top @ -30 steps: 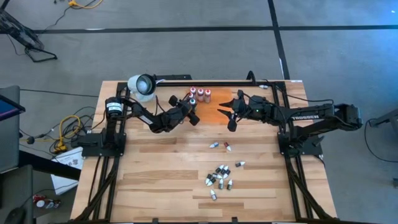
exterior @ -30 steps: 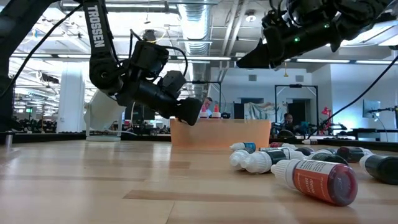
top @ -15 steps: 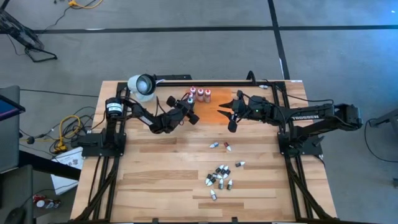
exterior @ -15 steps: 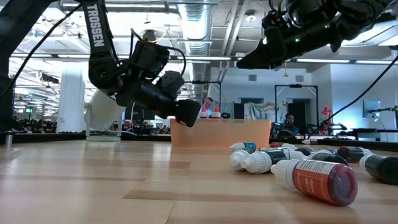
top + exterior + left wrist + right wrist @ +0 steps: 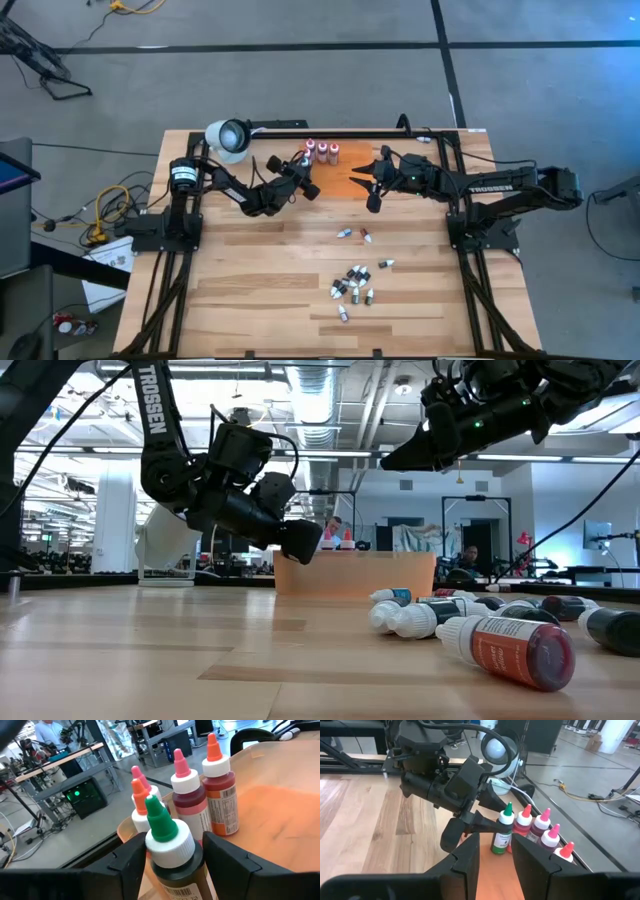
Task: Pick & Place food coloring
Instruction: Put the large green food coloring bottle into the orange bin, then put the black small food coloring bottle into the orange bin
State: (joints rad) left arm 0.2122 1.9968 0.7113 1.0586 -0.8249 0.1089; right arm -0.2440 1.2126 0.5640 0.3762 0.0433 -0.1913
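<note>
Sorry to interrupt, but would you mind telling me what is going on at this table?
The left gripper holds a green-tipped bottle at the orange bin, beside a row of upright bottles already standing there. The right gripper hovers over the bin with nothing in it. More small bottles lie scattered on the table.

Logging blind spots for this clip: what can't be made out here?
- Green-tipped bottle: base cut off by the left wrist view's edge, sides covered by the left gripper fingers.
- Loose bottles: too small in the high view to read colours.
- Orange bin: its floor is hidden in the low view.
</note>
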